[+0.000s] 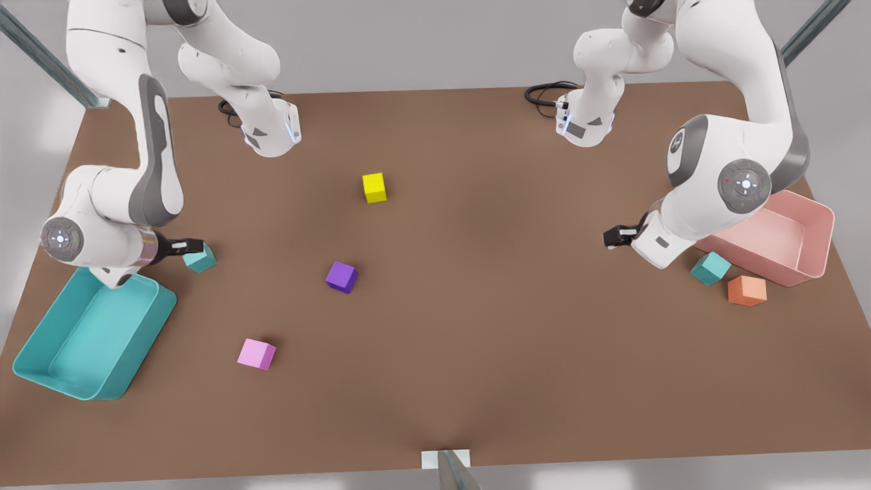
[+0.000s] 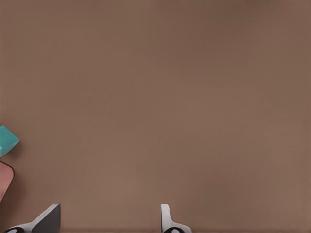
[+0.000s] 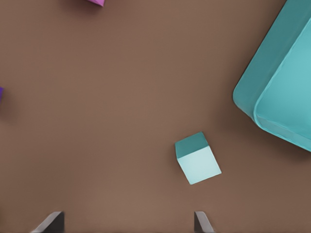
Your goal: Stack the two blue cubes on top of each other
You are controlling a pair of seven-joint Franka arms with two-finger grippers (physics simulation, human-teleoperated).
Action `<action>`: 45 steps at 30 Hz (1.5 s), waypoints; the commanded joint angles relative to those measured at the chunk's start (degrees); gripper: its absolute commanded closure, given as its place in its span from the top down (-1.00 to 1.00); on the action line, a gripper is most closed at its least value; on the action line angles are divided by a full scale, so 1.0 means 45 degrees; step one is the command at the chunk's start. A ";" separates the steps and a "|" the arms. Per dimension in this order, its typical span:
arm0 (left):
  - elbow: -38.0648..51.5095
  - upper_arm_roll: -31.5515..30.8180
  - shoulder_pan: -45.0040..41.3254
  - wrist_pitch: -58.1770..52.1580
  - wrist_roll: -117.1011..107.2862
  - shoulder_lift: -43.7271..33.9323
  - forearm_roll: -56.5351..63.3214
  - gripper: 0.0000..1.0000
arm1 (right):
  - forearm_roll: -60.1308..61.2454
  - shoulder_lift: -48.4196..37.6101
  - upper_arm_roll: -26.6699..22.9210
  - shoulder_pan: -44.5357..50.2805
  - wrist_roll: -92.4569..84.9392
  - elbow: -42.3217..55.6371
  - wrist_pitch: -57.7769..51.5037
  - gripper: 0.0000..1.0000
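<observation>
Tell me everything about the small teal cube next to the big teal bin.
The teal cube is small, plain and matte, with crisp edges. It sits flat on the brown table, turned at an angle, just beyond a corner of the teal bin without touching it. The right gripper, fingers open, hovers above it, not gripping.

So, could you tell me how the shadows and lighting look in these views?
Front view: soft, even light, a short shadow under the purple cube. Right wrist view: a faint shadow hugs the teal cube beside the teal bin. Left wrist view: a plain evenly lit table, no glare.

Bright, even overhead light; soft short shadows, no glare.
</observation>
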 commanded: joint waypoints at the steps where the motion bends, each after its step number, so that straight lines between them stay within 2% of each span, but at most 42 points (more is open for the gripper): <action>1: 0.0001 -0.0006 0.0002 -0.0016 -0.0205 -0.0015 0.0024 1.00 | 0.0083 -0.0191 -0.0003 -0.0083 -0.1557 -0.0916 0.3495 1.00; 7: 0.0001 -0.0006 0.0002 -0.0016 -0.0225 -0.0014 0.0024 1.00 | -0.0015 -0.0426 -0.0022 -0.0396 -0.4896 -0.3457 0.7599 1.00; 11: -0.0019 -0.0006 0.0002 -0.0036 -0.0225 0.0044 0.0024 1.00 | -0.0034 -0.0407 -0.0276 -0.0650 -0.9231 -0.3946 0.7658 1.00; 18: -0.0038 -0.0006 0.0002 -0.0211 -0.0205 0.0161 0.0024 1.00 | -0.0034 -0.0563 -0.0471 -0.0708 -1.0892 -0.5157 0.7560 1.00; 26: -0.0038 0.0014 0.0002 -0.0211 -0.0205 0.0161 0.0024 1.00 | -0.0034 0.0218 -0.0784 -0.0708 -1.0952 -0.4923 0.7795 1.00; 45: -0.0038 -0.0006 0.0002 -0.0211 -0.0205 0.0161 0.0024 1.00 | 0.0024 0.0746 -0.1565 -0.0708 -0.8705 -0.5235 0.8361 1.00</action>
